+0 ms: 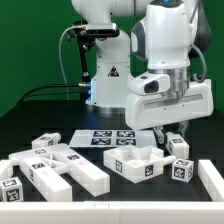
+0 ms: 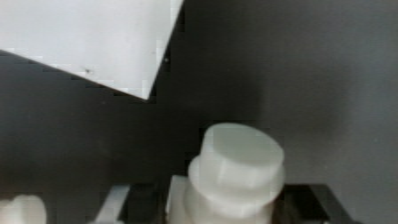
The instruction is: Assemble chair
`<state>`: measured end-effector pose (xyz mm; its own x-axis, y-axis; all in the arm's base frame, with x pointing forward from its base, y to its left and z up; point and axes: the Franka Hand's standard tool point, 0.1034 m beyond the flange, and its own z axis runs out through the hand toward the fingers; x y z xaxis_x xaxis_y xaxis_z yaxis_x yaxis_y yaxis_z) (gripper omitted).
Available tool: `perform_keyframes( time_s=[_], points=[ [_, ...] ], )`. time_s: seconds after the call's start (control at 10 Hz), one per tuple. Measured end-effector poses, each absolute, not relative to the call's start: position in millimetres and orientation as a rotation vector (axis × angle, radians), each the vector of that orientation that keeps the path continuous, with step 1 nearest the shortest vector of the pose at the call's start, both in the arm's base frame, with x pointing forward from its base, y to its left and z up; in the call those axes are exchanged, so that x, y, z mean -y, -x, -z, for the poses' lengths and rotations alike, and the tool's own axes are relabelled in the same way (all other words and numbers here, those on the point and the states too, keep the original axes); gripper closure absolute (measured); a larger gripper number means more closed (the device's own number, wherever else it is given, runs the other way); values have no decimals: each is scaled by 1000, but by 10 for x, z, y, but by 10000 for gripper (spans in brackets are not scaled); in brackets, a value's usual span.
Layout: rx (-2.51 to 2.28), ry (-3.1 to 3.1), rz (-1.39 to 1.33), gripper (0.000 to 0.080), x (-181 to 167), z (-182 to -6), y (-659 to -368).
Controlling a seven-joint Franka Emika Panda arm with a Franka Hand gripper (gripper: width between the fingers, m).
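The chair is in loose white tagged parts on the black table. A long slab with bars [image 1: 52, 166] lies at the exterior view's left and an open-sided block [image 1: 138, 163] sits in the middle. My gripper [image 1: 172, 130] hangs over the right side, shut on one small tagged piece and beside another. In the wrist view a white round-ended bar [image 2: 240, 165] stands between the dark fingers [image 2: 329, 203], which press on both of its sides, so the gripper [image 2: 237, 205] is shut on it. How far the bar reaches below the jaws is hidden.
The marker board [image 1: 105, 138] lies flat behind the parts, and its corner [image 2: 89, 40] shows in the wrist view. A white rail [image 1: 208, 180] borders the table at the exterior view's right. The arm's base [image 1: 105, 75] stands at the back.
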<state>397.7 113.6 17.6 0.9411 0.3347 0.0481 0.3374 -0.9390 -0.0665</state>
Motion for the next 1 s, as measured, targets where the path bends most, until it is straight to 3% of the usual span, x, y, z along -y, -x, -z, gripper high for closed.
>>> perform_keyframes(
  time_s=[0.1,0.2,0.3,0.4,0.5,0.7,0.8,1.0],
  points=[
    [520,3024,56,515,-1112,-175,-3983],
    [518,3024,55,256,-1108,-174,-3983],
    [511,3025,44,256,-1092,-185,-3982],
    [455,3029,-38,182,-1001,-306,-4024],
    [459,3029,-30,160,-1014,-497,-4169],
    [616,2974,-123,151,-1060,-701,-4537],
    [653,2957,-113,151,-1129,-692,-4691],
    [611,2973,-121,151,-1139,-648,-4554]
  ],
)
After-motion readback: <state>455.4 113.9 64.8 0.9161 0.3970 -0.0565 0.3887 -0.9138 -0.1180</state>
